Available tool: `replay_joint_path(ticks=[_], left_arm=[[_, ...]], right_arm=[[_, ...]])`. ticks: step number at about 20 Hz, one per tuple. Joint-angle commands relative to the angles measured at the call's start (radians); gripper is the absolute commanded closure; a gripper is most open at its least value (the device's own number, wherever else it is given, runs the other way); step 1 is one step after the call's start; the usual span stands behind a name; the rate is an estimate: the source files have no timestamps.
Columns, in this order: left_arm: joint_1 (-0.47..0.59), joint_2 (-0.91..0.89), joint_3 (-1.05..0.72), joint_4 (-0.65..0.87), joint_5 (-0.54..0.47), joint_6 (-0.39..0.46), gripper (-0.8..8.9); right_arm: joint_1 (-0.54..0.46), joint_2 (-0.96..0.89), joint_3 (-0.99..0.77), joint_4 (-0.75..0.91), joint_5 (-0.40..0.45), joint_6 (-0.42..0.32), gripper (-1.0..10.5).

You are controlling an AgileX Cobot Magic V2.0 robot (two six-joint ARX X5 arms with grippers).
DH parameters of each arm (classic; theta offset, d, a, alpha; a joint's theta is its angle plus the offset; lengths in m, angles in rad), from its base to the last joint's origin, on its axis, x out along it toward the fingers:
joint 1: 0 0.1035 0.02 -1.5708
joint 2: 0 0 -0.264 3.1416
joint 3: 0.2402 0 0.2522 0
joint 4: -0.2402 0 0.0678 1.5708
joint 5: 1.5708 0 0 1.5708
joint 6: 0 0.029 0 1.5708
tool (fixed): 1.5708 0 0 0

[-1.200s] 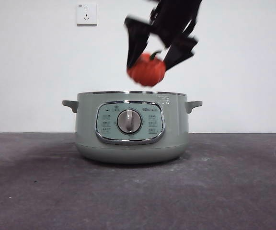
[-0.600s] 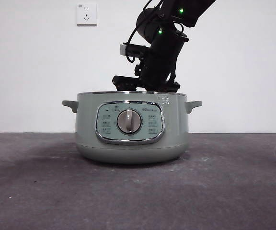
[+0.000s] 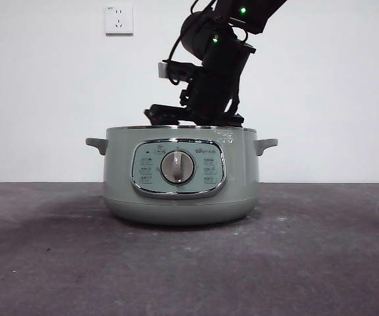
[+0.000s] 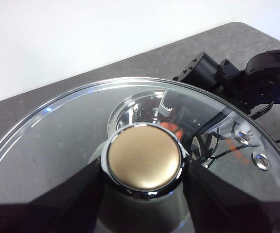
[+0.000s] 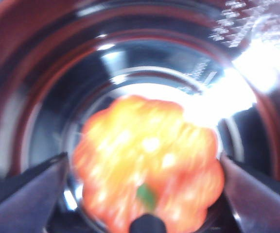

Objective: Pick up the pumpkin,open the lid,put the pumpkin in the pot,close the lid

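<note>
The pale green pot [image 3: 179, 174] stands open in the middle of the table. My right arm [image 3: 210, 72] reaches down into it, so the front view hides its jaws. Inside, the right gripper [image 5: 145, 194] has the blurred orange pumpkin [image 5: 147, 165] filling the span between its jaws, low in the shiny steel bowl [image 5: 47, 73]. My left gripper [image 4: 145, 167] is shut on the round knob [image 4: 144, 160] of the clear glass lid [image 4: 57, 141], held in the air above the pot. Through the glass I see the pot's bowl [image 4: 130, 109] and a bit of the orange pumpkin [image 4: 171, 128].
The dark grey table [image 3: 189, 263] spreads around the pot, with a white wall and two sockets [image 3: 119, 18] behind. The right arm's black links [image 4: 256, 82] lie beside the lid in the left wrist view.
The right gripper carried the pumpkin from above the rim down into the pot. Over the last half second the arm shifted slightly left.
</note>
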Motion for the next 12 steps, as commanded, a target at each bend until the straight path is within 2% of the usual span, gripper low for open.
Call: replay_joint_path(ticks=[1, 4, 6, 9, 12], left_arm=[[0.002, -0.011, 0.019, 0.044, 0.006, -0.004, 8.26], [0.002, -0.009, 0.019, 0.049, 0.006, -0.004, 8.26], [0.002, -0.006, 0.019, 0.061, 0.006, -0.004, 8.26], [0.001, 0.028, 0.019, 0.078, 0.056, -0.004, 8.26], [-0.015, 0.110, 0.019, 0.125, 0.059, -0.003, 8.26]], right_arm=[[0.003, 0.007, 0.006, -0.006, 0.002, 0.000, 3.7], [0.003, -0.039, 0.014, -0.021, 0.010, 0.003, 3.7], [0.000, -0.115, 0.014, -0.022, 0.062, 0.003, 3.7], [-0.014, -0.290, 0.014, -0.071, 0.087, 0.050, 3.8], [-0.026, -0.487, 0.014, -0.187, 0.087, 0.082, 3.8]])
